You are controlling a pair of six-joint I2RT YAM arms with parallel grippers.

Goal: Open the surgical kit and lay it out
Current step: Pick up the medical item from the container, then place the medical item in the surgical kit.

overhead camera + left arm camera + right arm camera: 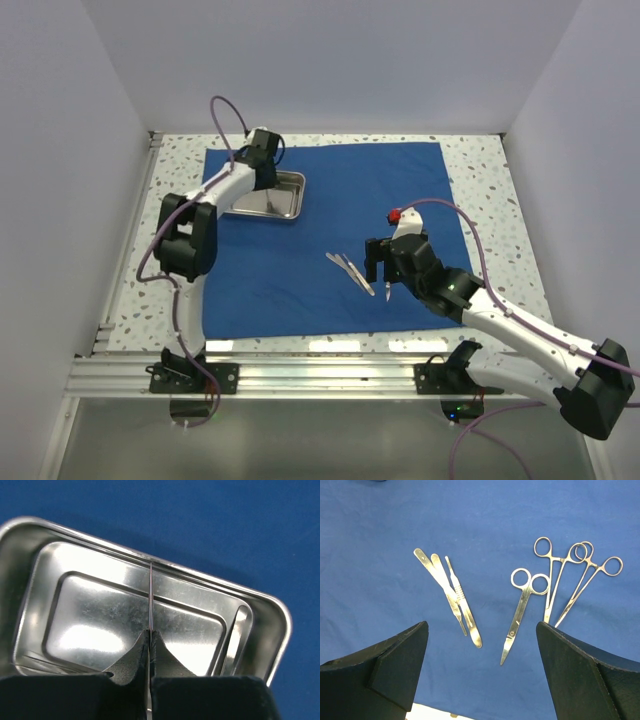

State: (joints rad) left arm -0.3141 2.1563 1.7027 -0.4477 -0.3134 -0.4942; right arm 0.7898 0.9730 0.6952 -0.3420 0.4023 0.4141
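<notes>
The blue cloth (300, 280) is the biggest piece. It is spread flat on the speckled table (480, 165). It looks soft and limp and would likely bunch if dragged, so I'd lift it by a corner or an edge.

The steel tray (268, 196) sits on the cloth's far left part. It is rigid, shiny and probably slippery, and its rolled rim looks like the only sure hold. 1 slim flat piece (239, 630) seems to lie along one end inside the tray, though I can't tell what it is.

Near the middle of the cloth the instruments are laid side by side: 1 pair of scissors (522, 607) and 2 ring-handled forceps (550, 587), with 3 flat handles (451, 597) a little apart from them. They all look light, stiff and slick, and they lie flush on the fabric. A pinch across the shank, or at the rings, seems the best bet.

The right gripper (481, 630) hangs over them with its fingers spread wide, holding nothing.

The left gripper (150, 640) is above the tray, its fingers pressed together on a thin instrument (150, 595) seen edge-on. The piece is so narrow that it could twist or slip in that pinch.
</notes>
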